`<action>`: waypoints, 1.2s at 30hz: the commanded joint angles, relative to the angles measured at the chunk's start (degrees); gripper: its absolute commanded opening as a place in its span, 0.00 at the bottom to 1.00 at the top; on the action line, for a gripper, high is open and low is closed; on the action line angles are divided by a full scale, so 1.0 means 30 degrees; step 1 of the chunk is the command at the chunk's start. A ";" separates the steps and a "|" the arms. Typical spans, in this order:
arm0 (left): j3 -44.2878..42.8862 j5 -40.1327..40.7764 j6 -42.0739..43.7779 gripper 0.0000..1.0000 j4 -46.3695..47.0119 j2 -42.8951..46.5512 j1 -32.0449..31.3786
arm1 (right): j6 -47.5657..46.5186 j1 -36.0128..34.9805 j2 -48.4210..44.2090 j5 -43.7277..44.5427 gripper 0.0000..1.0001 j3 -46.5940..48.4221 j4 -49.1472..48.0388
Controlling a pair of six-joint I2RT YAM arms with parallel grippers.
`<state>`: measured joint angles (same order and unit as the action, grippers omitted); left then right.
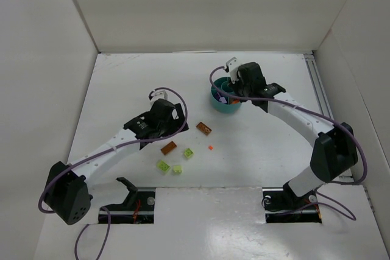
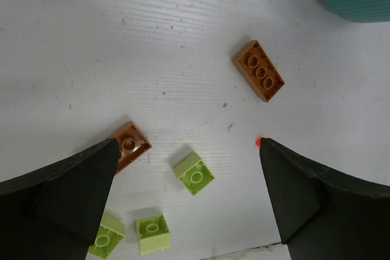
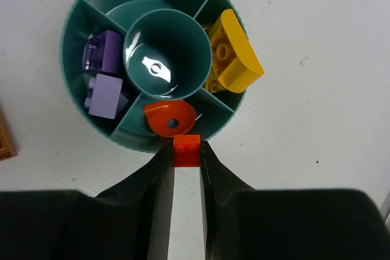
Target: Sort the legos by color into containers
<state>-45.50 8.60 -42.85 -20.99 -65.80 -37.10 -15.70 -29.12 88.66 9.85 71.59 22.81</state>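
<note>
The round teal dish (image 3: 72,41) (image 1: 226,108) holds lilac bricks (image 3: 105,92), orange-yellow bricks (image 3: 230,59) and a round orange-red piece (image 3: 169,119) in separate compartments. Its central cup is empty. My right gripper (image 3: 186,153) (image 1: 230,86) is shut on a small orange-red brick (image 3: 186,150), just above the dish rim by the orange-red compartment. My left gripper (image 2: 187,147) (image 1: 177,120) is open and empty above loose bricks. These are three lime green ones (image 2: 194,173) (image 2: 152,234) (image 2: 105,235), two brown ones (image 2: 258,70) (image 2: 130,145) and a tiny orange-red piece (image 2: 258,142).
White walls enclose the table on the left, back and right. A metal rail (image 1: 318,83) runs along the right side. The loose bricks (image 1: 189,153) lie between the arms, near the front cut-outs (image 1: 137,202).
</note>
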 commanded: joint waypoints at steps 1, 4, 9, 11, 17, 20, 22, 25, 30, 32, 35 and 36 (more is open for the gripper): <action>-0.1034 0.0532 0.0602 0.99 0.0551 -0.0242 0.0266 | -0.0420 0.0595 0.0326 -0.0763 0.15 0.0950 -0.0189; -0.1241 0.0358 0.1010 0.99 0.0553 -0.0682 0.0471 | -0.0595 0.0800 0.0678 -0.1143 0.15 0.0950 -0.0422; -0.1417 -0.0228 0.1217 0.99 0.0904 -0.1299 0.0854 | -0.0595 0.0978 0.0885 -0.1729 0.15 0.0950 -0.0835; -0.1593 -0.0230 0.1217 0.99 0.0904 -0.1475 0.0854 | -0.0595 0.0978 0.1061 -0.1729 0.15 0.0950 -0.0835; -0.1593 -0.0230 0.1217 0.99 0.0904 -0.1475 0.0854 | -0.0771 0.1153 0.1411 -0.1935 0.17 0.0950 -0.1011; -0.1388 -0.0230 0.1217 0.99 0.0904 -0.1096 0.0854 | -0.0771 0.1153 0.1413 -0.1935 0.17 0.0950 -0.1011; -0.1214 -0.0230 0.1217 0.99 0.0904 -0.1094 0.0854 | -0.0771 0.1153 0.1588 -0.1935 0.17 0.0950 -0.1011; -0.1212 -0.0054 0.1041 0.99 0.0728 -0.0918 0.0854 | -0.0771 0.1153 0.1588 -0.2110 0.17 0.0950 -0.1185; -0.1212 0.0120 0.1041 0.99 0.0553 -0.0742 0.0854 | -0.0771 0.1153 0.1588 -0.2110 0.29 0.0950 -0.1187; -0.1212 0.0121 0.1041 0.99 0.0553 -0.0742 0.0854 | -0.0771 0.1153 0.1588 -0.2313 0.42 0.0950 -0.1187; -0.1036 0.0121 0.1041 0.99 0.0553 -0.0567 0.0854 | -0.0771 0.1153 0.1588 -0.2491 0.50 0.0950 -0.1392; -0.1036 0.0121 0.1041 0.99 0.0379 -0.0567 0.0854 | -0.0771 0.1153 0.1588 -0.2491 0.52 0.0776 -0.1392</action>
<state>-47.81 8.03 -40.03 -19.22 -69.56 -34.76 -18.09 -25.91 93.43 3.62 71.92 21.80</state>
